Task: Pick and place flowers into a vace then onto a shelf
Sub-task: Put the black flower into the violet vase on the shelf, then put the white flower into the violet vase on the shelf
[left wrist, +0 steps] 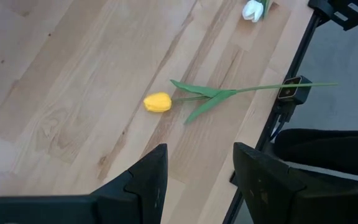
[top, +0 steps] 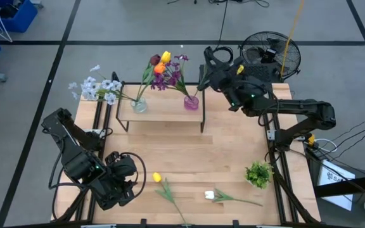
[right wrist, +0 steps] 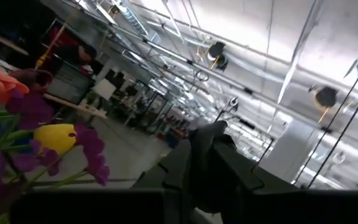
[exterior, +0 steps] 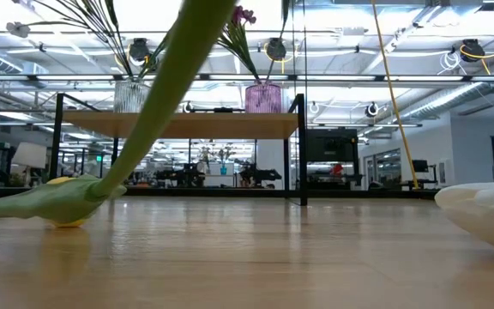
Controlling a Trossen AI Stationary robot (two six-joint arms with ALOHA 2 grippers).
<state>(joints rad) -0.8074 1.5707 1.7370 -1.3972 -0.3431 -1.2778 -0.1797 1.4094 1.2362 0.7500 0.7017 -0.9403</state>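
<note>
A: Status of the vases? Two stand on the shelf (top: 163, 117): a clear vase (top: 139, 105) with the pale blue-white sprays (top: 97, 88) and tulip heads, and a pink vase (top: 191, 102) with the purple cluster (top: 168, 79).

B: Confirmed. Still loose on the table (top: 195, 149): a yellow tulip (top: 163, 186) and a white tulip (top: 224, 196), both lying flat near the front edge (the leafy tuft (top: 258, 173) by the right rail is not a flower).

A: Left gripper (left wrist: 194, 177)?

B: Hovering over the front-left of the table, fingers spread apart, nothing between them; in the left wrist view the yellow tulip lies just ahead of it. I judge the step in hand is the right gripper placing and releasing a flower in the pink vase.

A: Right gripper (top: 203, 79)?

B: Up beside the pink vase at the shelf's right end; fingers nearly closed around a flower whose stem stands in the vase, just starting to open.

A: Next move?

B: Likely let go of the flower with the right gripper and draw away from the pink vase.
</note>
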